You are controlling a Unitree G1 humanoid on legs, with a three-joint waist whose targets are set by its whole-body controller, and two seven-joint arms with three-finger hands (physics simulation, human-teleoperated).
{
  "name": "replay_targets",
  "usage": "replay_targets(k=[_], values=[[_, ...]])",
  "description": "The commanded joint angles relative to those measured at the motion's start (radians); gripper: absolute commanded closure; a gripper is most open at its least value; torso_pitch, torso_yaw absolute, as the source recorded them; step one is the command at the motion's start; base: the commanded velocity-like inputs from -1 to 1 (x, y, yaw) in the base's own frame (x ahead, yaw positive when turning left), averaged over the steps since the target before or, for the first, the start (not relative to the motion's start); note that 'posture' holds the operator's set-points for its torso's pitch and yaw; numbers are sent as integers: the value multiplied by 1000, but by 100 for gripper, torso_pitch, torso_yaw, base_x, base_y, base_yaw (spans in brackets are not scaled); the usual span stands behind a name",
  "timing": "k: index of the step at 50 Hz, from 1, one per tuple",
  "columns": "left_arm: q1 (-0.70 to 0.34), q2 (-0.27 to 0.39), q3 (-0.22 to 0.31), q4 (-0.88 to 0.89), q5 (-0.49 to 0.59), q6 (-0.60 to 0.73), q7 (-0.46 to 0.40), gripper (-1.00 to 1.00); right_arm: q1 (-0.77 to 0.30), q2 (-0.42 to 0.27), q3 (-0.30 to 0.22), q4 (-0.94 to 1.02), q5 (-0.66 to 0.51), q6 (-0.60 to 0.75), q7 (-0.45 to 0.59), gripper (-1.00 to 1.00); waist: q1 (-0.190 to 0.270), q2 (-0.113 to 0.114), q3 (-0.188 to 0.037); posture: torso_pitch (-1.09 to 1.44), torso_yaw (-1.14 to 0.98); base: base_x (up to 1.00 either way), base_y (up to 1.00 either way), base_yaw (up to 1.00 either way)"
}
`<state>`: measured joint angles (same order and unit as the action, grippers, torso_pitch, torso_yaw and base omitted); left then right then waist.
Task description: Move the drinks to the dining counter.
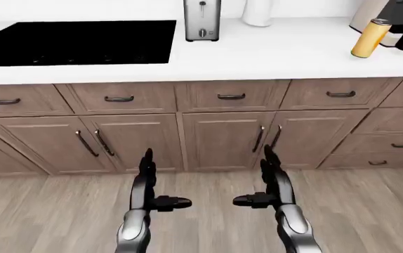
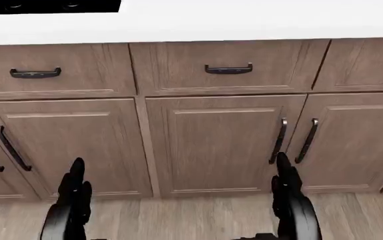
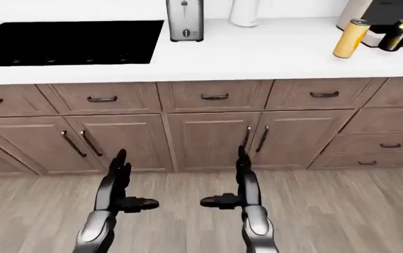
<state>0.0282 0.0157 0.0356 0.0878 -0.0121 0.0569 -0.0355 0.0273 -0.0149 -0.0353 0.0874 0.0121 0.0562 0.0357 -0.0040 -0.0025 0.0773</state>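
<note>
Nearest the camera: left hand (image 1: 147, 182) and right hand (image 1: 272, 179), both raised low in the eye views over the wood-plank floor (image 1: 47, 216). Each hand is spread wide, fingers upright, thumb pointing inward toward the other hand; neither holds anything. The two hands stand well apart, at about equal height.

Largest items next. The white counter (image 1: 257, 52) runs across the top of all views, above a row of brown cabinets (image 1: 223, 139) with drawers over doors, all with dark handles. A further drawer stack sits at the right edge of the eye views.

The black cooktop (image 1: 75, 42) is set flush in the counter at upper left.

A steel toaster (image 1: 202, 20) stands upright just right of the cooktop, with a white cylinder (image 1: 257, 13) beside it; its top is cropped.

At the counter's upper right: a dark appliance (image 3: 391, 13), partly out of view.

Drinks: a yellow can (image 1: 369, 38) stands on the counter at upper right, appearing tilted. A dark can (image 3: 396, 35) with gold top is just to its right, close against the appliance. Both are far from the hands.
</note>
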Motion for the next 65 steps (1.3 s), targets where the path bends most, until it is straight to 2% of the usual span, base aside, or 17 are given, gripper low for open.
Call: replay_targets(k=[1,3,5,7,14,16,18,21,28,33,41,44,49,53,55,56,65], values=[[-38,21,10,-264,-20,130,-11,-100,-63,-26,13,-270,-47,112,-11,-100,-2,-8,-1,0,0,0,0,0],[-55,23,19,-341,-21,206,-11,-100,-89,-29,5,-358,-72,195,-4,-100,11,-2,-69,0,0,0,0,0],[-77,32,3,-411,-2,277,-33,-100,-122,-37,-7,-438,-79,267,8,-100,9,-6,-24,0,0,0,0,0],[-143,38,19,-496,6,383,-28,-100,-173,-43,-23,-532,-82,377,15,-100,12,-7,-70,0,0,0,0,0],[-340,86,64,-624,-7,608,-34,-100,-338,-86,-56,-633,-91,564,35,-100,11,-2,-104,0,0,0,-1,0],[-381,110,73,-629,-4,645,-41,-100,-378,-96,-66,-644,-88,596,38,-100,14,12,-90,0,0,0,-37,0],[-415,127,81,-642,-2,682,-51,-100,-408,-106,-72,-651,-84,617,35,-100,9,69,-73,0,0,3,-90,0],[-440,138,87,-669,-2,720,-58,-100,-439,-118,-82,-656,-75,632,29,-100,15,77,-80,0,0,3,-90,0],[-523,172,111,-662,-1,762,-60,-100,-496,-149,-100,-645,-51,654,18,-100,30,23,-61,0,0,4,-88,0],[-539,180,111,-651,6,761,-55,-100,-525,-164,-109,-629,-38,655,11,-100,38,-89,-88,0,0,3,-88,0],[-558,175,102,-632,15,756,-40,-100,-527,-168,-113,-643,-16,656,-5,-100,12,-6,-39,0,0,4,-87,0],[-544,170,100,-638,17,750,-32,-100,-522,-168,-119,-652,-7,659,-13,-100,19,58,-60,0,0,3,-87,0],[-548,176,107,-652,16,769,-31,-100,-520,-175,-122,-669,1,674,-16,-100,26,63,-76,0,0,4,-87,0],[-560,174,99,-637,18,764,-23,-100,-525,-182,-125,-685,8,692,-17,-100,33,0,-49,0,0,3,-87,0],[-555,172,92,-642,21,766,-26,-100,-525,-185,-124,-687,10,692,-16,-100,18,-126,-85,0,0,3,-87,0],[-554,171,96,-648,19,771,-27,-100,-524,-186,-123,-687,10,690,-14,-100,23,-46,-50,0,0,3,-86,0],[-549,180,105,-660,29,771,-33,-100,-538,-193,-136,-718,16,715,-11,-100,27,-2,-43,0,0,8,-77,0]])
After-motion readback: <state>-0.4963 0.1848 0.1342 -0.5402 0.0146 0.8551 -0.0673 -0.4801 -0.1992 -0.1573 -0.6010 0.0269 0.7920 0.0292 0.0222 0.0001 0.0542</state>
